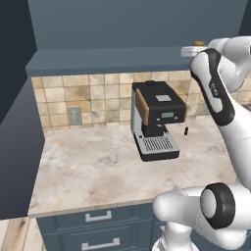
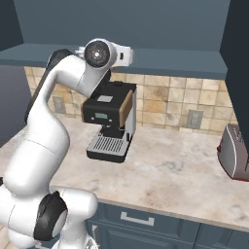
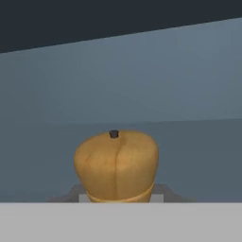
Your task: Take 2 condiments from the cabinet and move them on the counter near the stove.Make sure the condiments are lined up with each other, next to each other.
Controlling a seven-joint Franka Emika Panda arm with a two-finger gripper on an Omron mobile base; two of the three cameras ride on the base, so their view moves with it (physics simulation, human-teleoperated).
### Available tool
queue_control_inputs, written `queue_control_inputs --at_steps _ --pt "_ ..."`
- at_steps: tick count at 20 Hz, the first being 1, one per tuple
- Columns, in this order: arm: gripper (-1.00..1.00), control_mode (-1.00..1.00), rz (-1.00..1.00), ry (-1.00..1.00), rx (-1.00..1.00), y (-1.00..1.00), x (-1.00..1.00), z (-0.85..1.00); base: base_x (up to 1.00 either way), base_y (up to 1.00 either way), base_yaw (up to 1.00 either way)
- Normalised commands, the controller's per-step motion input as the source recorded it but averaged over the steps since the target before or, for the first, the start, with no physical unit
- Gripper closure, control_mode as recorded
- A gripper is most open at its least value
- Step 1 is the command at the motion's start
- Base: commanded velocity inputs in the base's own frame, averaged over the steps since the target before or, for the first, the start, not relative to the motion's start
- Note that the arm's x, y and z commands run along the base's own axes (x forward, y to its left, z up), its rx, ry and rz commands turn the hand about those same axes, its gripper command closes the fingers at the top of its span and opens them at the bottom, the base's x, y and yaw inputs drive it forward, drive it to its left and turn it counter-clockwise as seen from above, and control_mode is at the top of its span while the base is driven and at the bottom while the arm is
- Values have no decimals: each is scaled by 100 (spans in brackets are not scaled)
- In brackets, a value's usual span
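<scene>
You get flat, even rendered light with soft shadows; the bench (image 1: 98, 166) is bright, the cabinet (image 3: 142, 94) interior dim and hazy, and everything slightly soft.

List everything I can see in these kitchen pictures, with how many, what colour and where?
Tan-orange bottle: one, rounded top, in the cabinet, between the gripper's fingers.
Cabinet: one, dark blue-grey, on the wall above the counter.
Counter: one, beige marbled, over blue-grey drawers.
Coffee machine: one, black with tan side, on the counter by the tiled wall.
Toaster: one, red and silver, right end of the counter.
Wall outlets: two, grey, on the beige tiles.
Robot arm: one, white, reaching up to the cabinet.
Gripper: one, shut on the bottle.
</scene>
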Motion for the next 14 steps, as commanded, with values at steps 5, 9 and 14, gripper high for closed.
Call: queue_control_inputs --at_steps 5,9,14 --pt "100 -100 26 0 0 42 -100 5 0 0 0" --pt "100 -100 13 0 0 54 -100 0 0 0 0" --pt "100 -100 0 -6 0 35 -100 0 0 0 0"
